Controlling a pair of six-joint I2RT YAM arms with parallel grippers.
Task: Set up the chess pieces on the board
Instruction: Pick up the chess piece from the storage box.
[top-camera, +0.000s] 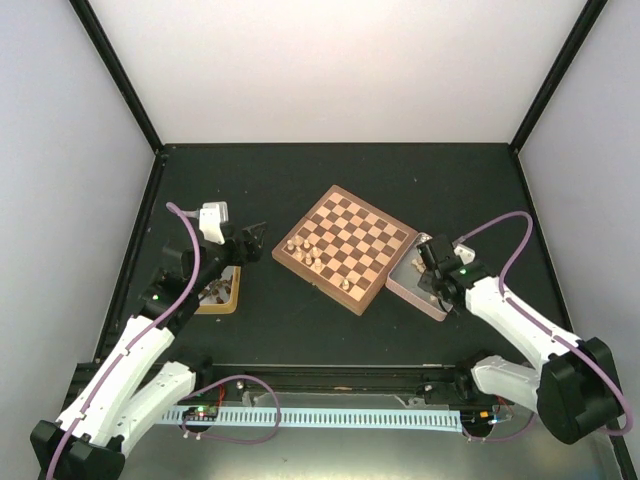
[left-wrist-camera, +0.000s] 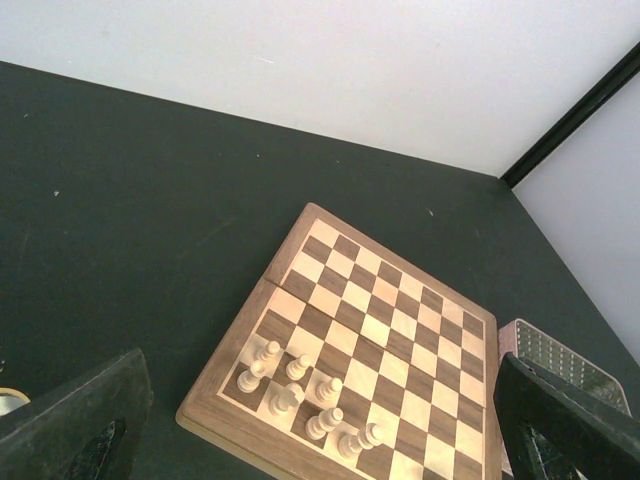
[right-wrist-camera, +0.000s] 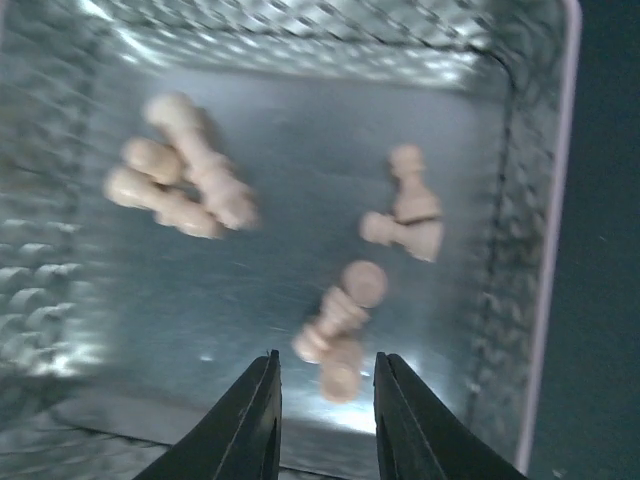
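Note:
The board (top-camera: 345, 247) lies at the table's middle, also in the left wrist view (left-wrist-camera: 380, 350). Several pale chess pieces (top-camera: 312, 254) stand in its near-left corner, seen too in the left wrist view (left-wrist-camera: 300, 395). My right gripper (right-wrist-camera: 326, 365) is open inside the grey tray (right-wrist-camera: 545, 260), its fingertips either side of pale pieces (right-wrist-camera: 340, 325) lying on the tray floor. More pale pieces (right-wrist-camera: 185, 180) lie at the tray's left and two (right-wrist-camera: 405, 215) at its right. My left gripper (top-camera: 255, 233) hovers left of the board, open and empty.
The grey tray (top-camera: 410, 285) sits at the board's right edge. A yellow-wood tray (top-camera: 222, 291) holding dark pieces lies under my left arm. Black frame posts stand at the back corners.

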